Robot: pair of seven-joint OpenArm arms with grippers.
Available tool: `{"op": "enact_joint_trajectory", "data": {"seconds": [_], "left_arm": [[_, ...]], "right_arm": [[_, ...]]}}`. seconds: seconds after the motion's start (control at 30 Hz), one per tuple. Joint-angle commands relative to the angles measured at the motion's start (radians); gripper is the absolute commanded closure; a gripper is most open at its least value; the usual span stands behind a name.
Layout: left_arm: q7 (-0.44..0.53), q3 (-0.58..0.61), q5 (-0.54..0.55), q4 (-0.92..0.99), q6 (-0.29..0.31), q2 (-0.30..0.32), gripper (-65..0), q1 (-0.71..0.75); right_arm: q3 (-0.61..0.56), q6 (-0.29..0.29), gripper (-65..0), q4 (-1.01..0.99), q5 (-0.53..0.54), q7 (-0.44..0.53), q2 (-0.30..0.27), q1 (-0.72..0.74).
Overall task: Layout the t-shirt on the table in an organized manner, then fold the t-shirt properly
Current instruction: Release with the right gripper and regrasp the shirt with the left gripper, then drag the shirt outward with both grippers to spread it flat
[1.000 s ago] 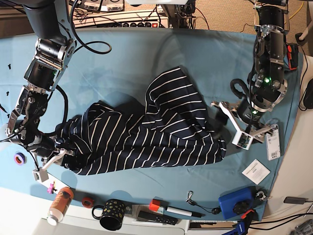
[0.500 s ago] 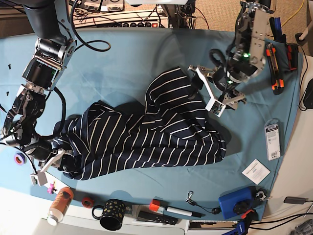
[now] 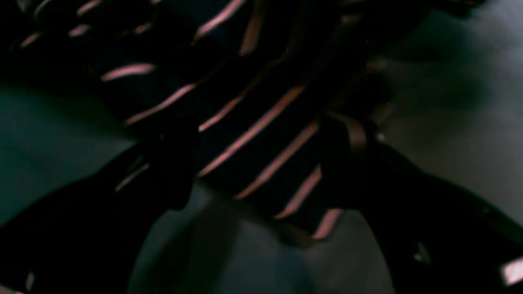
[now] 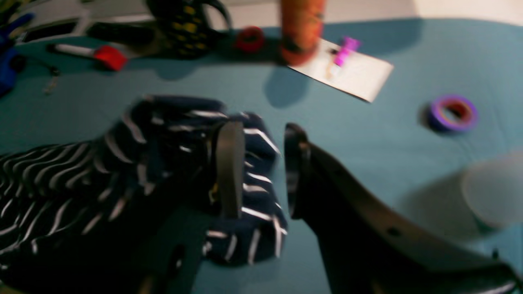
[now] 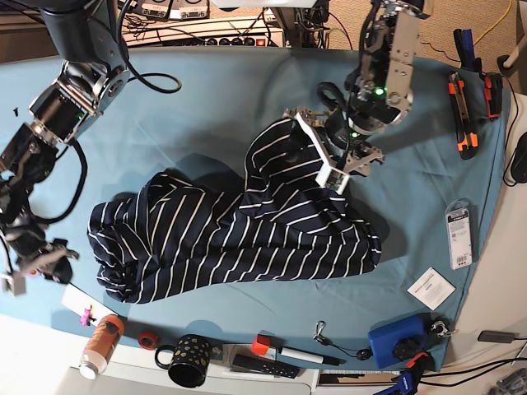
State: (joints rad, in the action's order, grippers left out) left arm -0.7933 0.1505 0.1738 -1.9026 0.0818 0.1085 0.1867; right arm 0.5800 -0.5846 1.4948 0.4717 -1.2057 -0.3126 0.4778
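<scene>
Left wrist view: dark and blurred; the striped t-shirt lies between the left tool's wide-spread jaws.

Right wrist view: the right tool stands partly open, one finger overlapping a bunched shirt end in view but well above it, holding nothing.

Base view: the left tool sits over the shirt's upper corner on the teal counter; the right tool is just clear of the opposite end.
</scene>
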Motion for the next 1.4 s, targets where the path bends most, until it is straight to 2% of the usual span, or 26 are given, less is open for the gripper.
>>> {"op": "enact_joint_trajectory", "data": {"seconds": [0.0,0.23,0.3,0.4,0.53,0.63,0.8,0.93,1.07,1.17,1.3,1.37], "left_arm": [[0.013,-0.002,-0.006,0.0,0.0,0.004,-44.8,-0.009],[0.008,-0.002,0.043,0.098,0.023,0.003,-44.8,-0.009],[0.008,-0.002,0.044,0.111,0.023,0.002,-42.1,-0.01],[0.024,-0.002,0.052,0.113,0.021,0.002,-28.4,-0.009],[0.082,-0.002,0.055,0.113,0.011,0.002,-0.7,-0.01],[0.074,-0.002,0.066,0.086,0.011,0.002,0.0,-0.015],[0.03,-0.005,0.06,-0.079,0.012,0.003,0.0,-0.021],[-0.003,-0.04,-0.033,-0.285,0.011,0.003,0.0,-0.015],[0.017,-0.15,-0.096,-0.439,0.003,0.003,0.0,0.034],[0.031,-0.276,-0.095,-0.454,-0.008,0.003,0.0,0.083],[0.03,-0.423,-0.028,-0.454,-0.002,0.011,0.0,0.134],[0.03,-0.472,0.0,-0.454,0.027,0.011,0.0,0.155]], "right_arm": [[0.017,-0.003,-17.7,0.018,0.018,0.024,-0.017,0.011],[0.063,-0.029,-17.7,0.018,0.043,0.032,-0.017,-0.112],[0.063,-0.029,-17.7,0.018,0.051,0.031,-0.017,-0.148],[0.063,-0.029,-17.7,0.018,0.067,0.031,-0.017,-0.204],[0.063,-0.031,-17.7,0.018,0.103,0.03,-0.017,-0.275],[0.063,-0.078,-17.6,0.018,0.144,0.03,-0.017,-0.321],[0.063,-0.108,-17.6,0.018,0.204,0.027,-0.016,-0.365],[0.063,-0.114,-17.6,0.018,0.256,-0.013,-0.014,-0.367],[0.063,-0.114,-17.7,0.018,0.297,-0.045,-0.014,-0.367],[0.062,-0.114,-17.6,0.018,0.299,-0.049,-0.014,-0.367],[0.062,-0.114,-17.6,0.018,0.301,-0.05,-0.013,-0.367],[0.06,-0.114,-17.6,0.018,0.327,-0.053,-0.011,-0.367]]}}
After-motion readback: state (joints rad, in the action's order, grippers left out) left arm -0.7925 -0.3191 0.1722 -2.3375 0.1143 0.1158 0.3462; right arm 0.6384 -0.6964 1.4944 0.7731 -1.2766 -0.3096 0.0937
